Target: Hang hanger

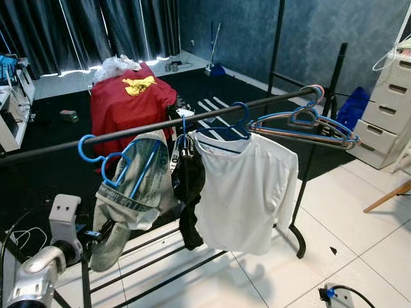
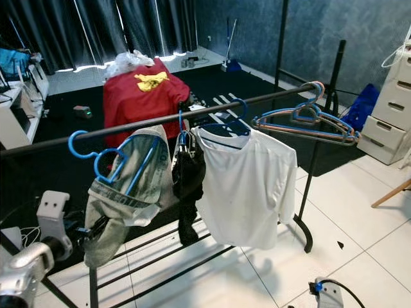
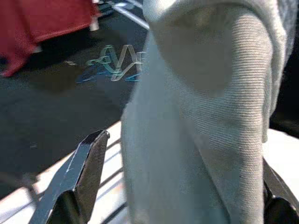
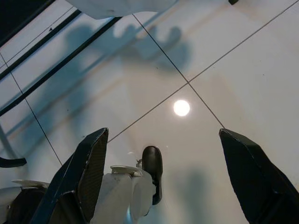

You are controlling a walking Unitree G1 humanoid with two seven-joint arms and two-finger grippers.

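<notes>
A: Two blue hooks sit on the rail (image 1: pixel 192 122) at my left: the light blue hanger (image 1: pixel 122 168) carrying the grey garment (image 1: pixel 125 205) is already hung, beside a dark garment (image 1: pixel 187 186) and a white shirt (image 1: pixel 247 186).

B: And your left gripper (image 3: pixel 182 186)?

A: Its fingers are spread wide, one on either side of the grey cloth, gripping nothing. Right gripper (image 4: pixel 163 177) hangs idle, fingers apart, above the tiled floor (image 4: pixel 210 60).

B: What can go wrong?

A: If I pull the arm back carelessly, a finger may snag the cloth and drag the hanger along the rail or lift its hook off. I judge the hook's seat shallow. Bare hangers (image 1: pixel 302 128) further right could rattle loose too.
</notes>
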